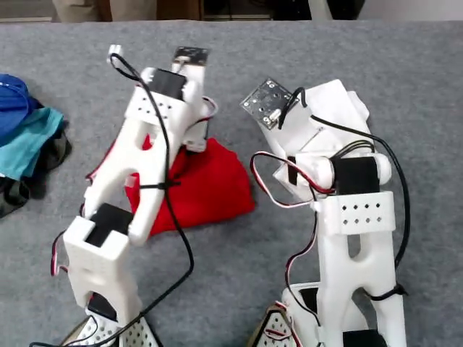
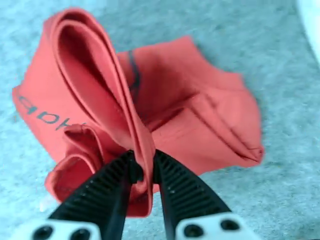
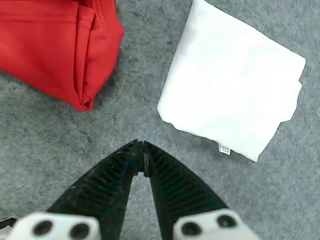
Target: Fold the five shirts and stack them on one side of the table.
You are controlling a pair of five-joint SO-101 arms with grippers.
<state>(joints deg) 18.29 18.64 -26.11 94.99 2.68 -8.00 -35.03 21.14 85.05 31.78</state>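
Well, my left gripper [image 2: 142, 167] is pinched on a raised fold of the red shirt [image 2: 190, 115]. The cloth is squeezed between both fingers and rises from them in a ridge. The rest of that shirt lies crumpled on the grey table [image 1: 405, 65]. From above, my own left arm covers much of it, so its far edge is hidden. Dark print shows on one side, but it is bent into the folds and hard to make out.

My right gripper [image 3: 144, 150] hangs over bare table, its fingers closed together on nothing, tips touching. Near it lies the folded white shirt [image 3: 232, 87], close to the red one but apart from it. From above, my right arm hides part of it.

On my left side of the table sits a heap of other shirts [image 1: 29, 137], blue, teal and something dark. It is cut off at the view's edge, and I cannot tell how many are in it.
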